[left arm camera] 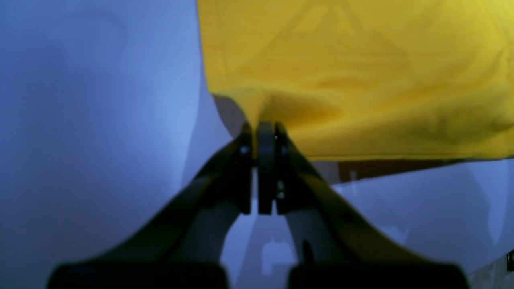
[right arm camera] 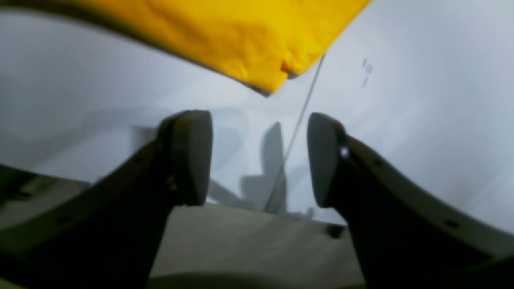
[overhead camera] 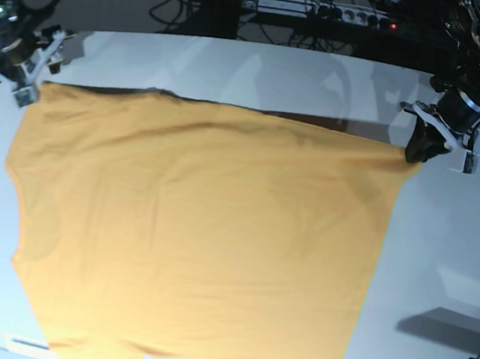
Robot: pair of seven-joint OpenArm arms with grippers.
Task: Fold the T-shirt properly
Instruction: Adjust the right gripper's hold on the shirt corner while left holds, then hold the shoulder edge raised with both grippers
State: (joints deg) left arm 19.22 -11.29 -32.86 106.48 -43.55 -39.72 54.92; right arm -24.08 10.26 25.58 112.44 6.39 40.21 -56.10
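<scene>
The T-shirt [overhead camera: 199,235] lies spread across most of the white table [overhead camera: 448,255], its far edge running from about ten o'clock to two o'clock in the base view and lifted a little, casting a dark shadow beneath it. At two o'clock the left gripper [overhead camera: 418,150] is clamped tight on the far corner of the cloth; its wrist view shows the fingers pressed together with a peak of yellow fabric pinched between them and the hem hanging off the table. At ten o'clock the right gripper [right arm camera: 259,156] hovers just short of the other far corner: its pads [right arm camera: 192,156] stand apart with nothing between them, and the shirt's corner sits beyond them, toward twelve o'clock in that wrist view. This looks like the spreading or first-fold step, with one corner secured and the other free. The next move probably calls for the right arm to reach onto that corner and close on it, so both far corners can be carried toward six o'clock together without skewing the fold.
</scene>
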